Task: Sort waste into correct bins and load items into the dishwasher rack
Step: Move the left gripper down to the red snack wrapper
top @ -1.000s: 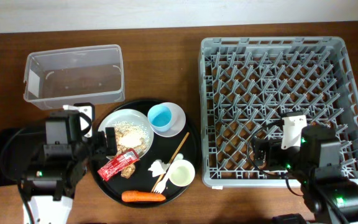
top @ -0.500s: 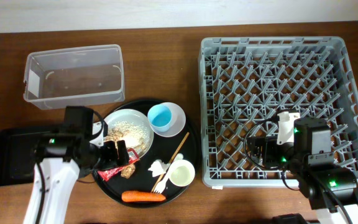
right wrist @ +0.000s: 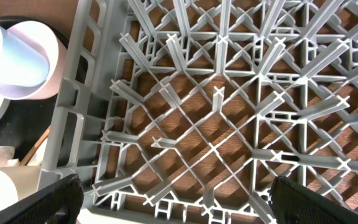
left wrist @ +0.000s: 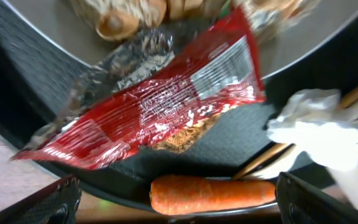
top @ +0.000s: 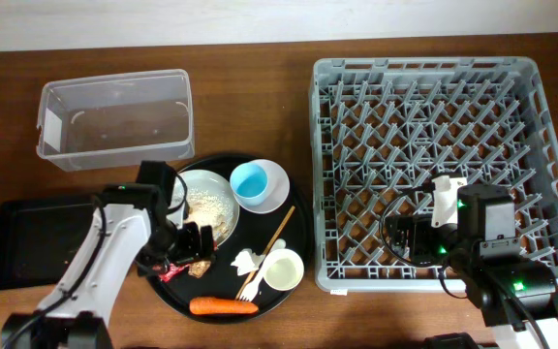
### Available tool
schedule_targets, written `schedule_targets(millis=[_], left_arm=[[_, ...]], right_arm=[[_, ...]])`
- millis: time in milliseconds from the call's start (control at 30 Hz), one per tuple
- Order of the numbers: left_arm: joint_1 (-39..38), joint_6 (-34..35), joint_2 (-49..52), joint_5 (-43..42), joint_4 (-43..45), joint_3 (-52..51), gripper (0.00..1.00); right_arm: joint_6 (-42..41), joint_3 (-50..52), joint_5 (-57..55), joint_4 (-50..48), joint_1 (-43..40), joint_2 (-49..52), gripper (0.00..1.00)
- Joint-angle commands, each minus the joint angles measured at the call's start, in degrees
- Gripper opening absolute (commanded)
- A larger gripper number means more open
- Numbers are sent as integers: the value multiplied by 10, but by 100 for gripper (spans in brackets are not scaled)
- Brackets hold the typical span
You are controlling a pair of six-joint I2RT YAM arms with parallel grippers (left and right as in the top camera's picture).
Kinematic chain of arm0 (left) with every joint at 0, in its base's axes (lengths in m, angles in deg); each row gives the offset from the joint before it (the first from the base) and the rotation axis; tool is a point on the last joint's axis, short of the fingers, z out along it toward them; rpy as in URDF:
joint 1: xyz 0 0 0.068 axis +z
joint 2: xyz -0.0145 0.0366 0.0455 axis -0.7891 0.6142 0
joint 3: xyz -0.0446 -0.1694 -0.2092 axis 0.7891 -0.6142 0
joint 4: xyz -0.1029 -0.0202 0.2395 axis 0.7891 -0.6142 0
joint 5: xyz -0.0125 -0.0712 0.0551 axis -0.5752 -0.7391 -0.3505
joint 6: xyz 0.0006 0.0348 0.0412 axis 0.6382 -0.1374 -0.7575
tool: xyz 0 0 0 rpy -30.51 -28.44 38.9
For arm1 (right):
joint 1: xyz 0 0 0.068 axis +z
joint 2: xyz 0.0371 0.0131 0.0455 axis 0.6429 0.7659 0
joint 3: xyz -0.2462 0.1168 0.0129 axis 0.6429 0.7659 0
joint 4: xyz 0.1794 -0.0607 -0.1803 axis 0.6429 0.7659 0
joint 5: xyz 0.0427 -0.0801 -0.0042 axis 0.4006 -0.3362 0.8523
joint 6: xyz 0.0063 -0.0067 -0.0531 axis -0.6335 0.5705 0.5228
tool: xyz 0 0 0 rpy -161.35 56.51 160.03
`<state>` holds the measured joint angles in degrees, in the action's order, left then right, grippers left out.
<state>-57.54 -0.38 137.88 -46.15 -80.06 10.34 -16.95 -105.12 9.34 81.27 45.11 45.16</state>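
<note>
My left gripper hangs open over the red wrapper on the round tray. In the left wrist view the wrapper lies just ahead of the open jaws, half on the white plate of beige scraps. The carrot lies nearer, the tissue and chopstick to the right. From overhead I see the carrot, brown lump, tissue, fork, chopstick, small white cup and the blue cup in the bowl. My right gripper is open and empty over the grey rack.
The clear tub stands at the back left and the shallow black tray at the front left. The round black tray sits between them and the rack. The right wrist view shows rack pegs under the open jaws.
My left arm has come down over the round tray, and its gripper now sits over the red wrapper. The right arm has barely moved.
</note>
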Motion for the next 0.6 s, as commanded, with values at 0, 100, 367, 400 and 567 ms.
schedule_targets(millis=[0,100,367,400,567], left_arm=[[-3,5,22,-4,23,-30,99],[-3,5,29,-4,50,-50,96],[-3,5,29,-6,56,-51,36],[-3,5,29,-6,56,-51,28],[-3,5,29,-6,56,-47,22]], right_arm=[[-5,-10,6,6,-3,0,99],[-4,-10,6,7,-4,0,99],[-4,-10,6,7,-4,0,99],[-4,-10,6,7,-4,0,99],[-4,-10,6,8,-4,0,99]])
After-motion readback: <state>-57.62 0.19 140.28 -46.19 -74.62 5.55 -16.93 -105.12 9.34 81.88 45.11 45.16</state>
